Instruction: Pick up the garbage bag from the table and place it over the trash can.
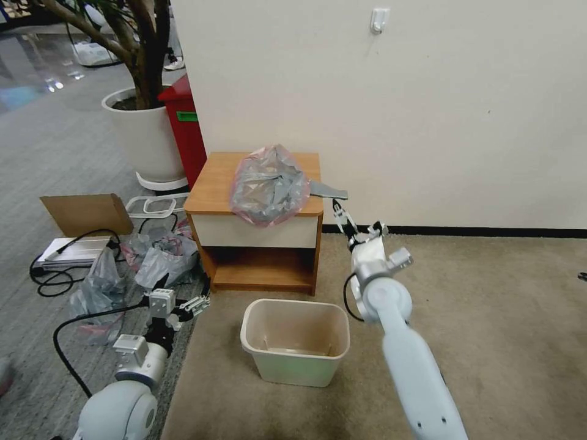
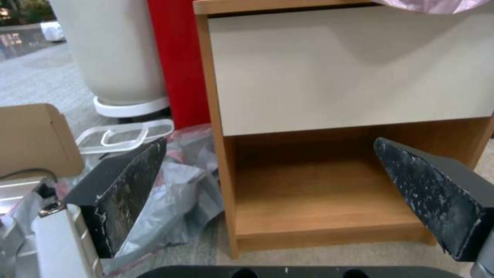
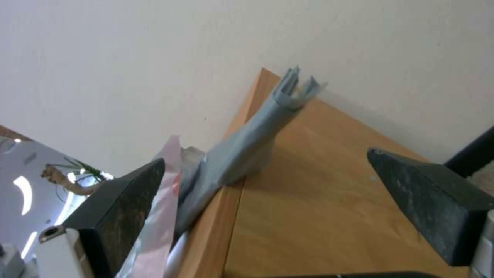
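The garbage bag [image 1: 269, 186], crinkly grey plastic with a pinkish rim, lies spread on the table [image 1: 214, 183], a small wooden nightstand. A twisted grey tail of it [image 1: 327, 190] juts past the table's right edge. My right gripper [image 1: 338, 211] is open just below and right of that tail. In the right wrist view the garbage bag's tail [image 3: 252, 146] lies between the spread fingers [image 3: 129, 193], against the table's wood [image 3: 308, 200]. The cream trash can [image 1: 295, 342] stands on the carpet in front of the table. My left gripper [image 1: 202, 302] hangs open, low at the left, facing the table's lower shelf [image 2: 308, 200].
Other scrunched grey-and-pink bags [image 1: 159, 256] lie heaped on the floor left of the table, with a cardboard box [image 1: 85, 212] and cables beyond. A red bin [image 1: 183, 128] and a white planter [image 1: 143, 134] stand behind them. The wall runs close behind the table.
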